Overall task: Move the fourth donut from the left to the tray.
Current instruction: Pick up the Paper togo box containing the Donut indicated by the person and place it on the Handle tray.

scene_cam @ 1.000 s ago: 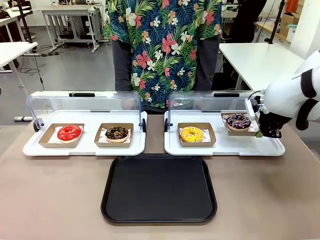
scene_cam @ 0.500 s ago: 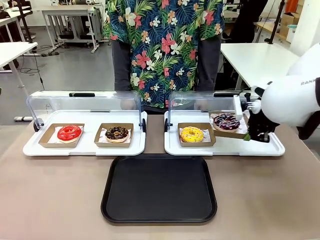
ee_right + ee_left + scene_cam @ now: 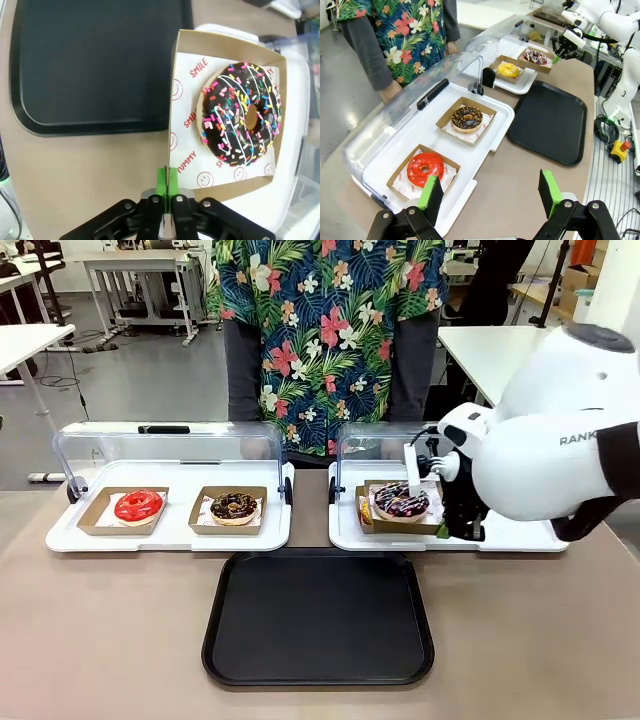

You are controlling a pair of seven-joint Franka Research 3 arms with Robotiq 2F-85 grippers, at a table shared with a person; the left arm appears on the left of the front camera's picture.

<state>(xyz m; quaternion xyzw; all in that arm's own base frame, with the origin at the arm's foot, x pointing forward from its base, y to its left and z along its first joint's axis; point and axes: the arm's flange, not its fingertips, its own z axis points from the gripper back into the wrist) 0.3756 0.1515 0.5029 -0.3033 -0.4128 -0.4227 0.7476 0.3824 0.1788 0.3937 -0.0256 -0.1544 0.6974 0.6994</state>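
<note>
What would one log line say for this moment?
right tool: shut on cardboard holder | fourth donut: lifted, above yellow donut | tray: bare

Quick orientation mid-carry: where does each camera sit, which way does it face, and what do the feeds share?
Front: between the arms, facing the person across the table; right tool carries the fourth donut.
Left wrist: over the table's left end, looking down the row toward the tray; open left tool.
Right wrist: looking down at the fourth donut's holder, pads pinching its edge.
Shared: donut and tray.
</note>
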